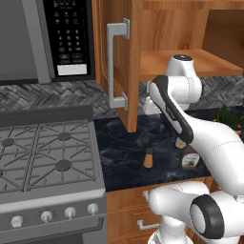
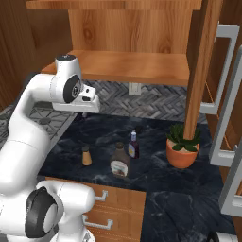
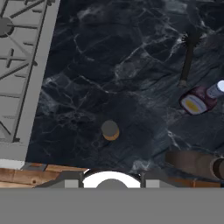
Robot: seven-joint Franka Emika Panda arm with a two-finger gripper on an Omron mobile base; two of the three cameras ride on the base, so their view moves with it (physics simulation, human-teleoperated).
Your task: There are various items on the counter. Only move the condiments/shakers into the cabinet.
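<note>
- Stretching across the lower part of both base views is the table (image 2: 189, 208), a black marbled slab with white veining, sitting over wooden drawers (image 2: 113, 208) with small silver handles.
- Hanging above it, the cabinet (image 2: 127, 66) is standing open in warm brown wood, its inner shelf bare, its door (image 1: 116, 62) carrying a long silver bar handle.
- Sitting to the left of the table is a grey gas stove (image 1: 47, 152), with a dark microwave (image 1: 71, 38) hanging over it and a grey herringbone backsplash (image 2: 151, 101) running behind.
- Growing at the right end, near the cabinet door's lower edge, is a green plant in an orange pot (image 2: 182, 149).
- Standing near the front edge is the brown syrup bottle (image 2: 120, 163), with the small dark-red bottle (image 2: 133, 146) just behind it.
- Standing apart to their left is the small tan shaker (image 2: 86, 156), upright; the hand view is looking straight down on its dark top.
- Hovering high over the shaker, the claw (image 3: 110, 177) is touching nothing; whether its fingers are spread or pressed together I cannot tell.
- Lying beyond the bottles is a tiny dark object (image 3: 188, 54).
</note>
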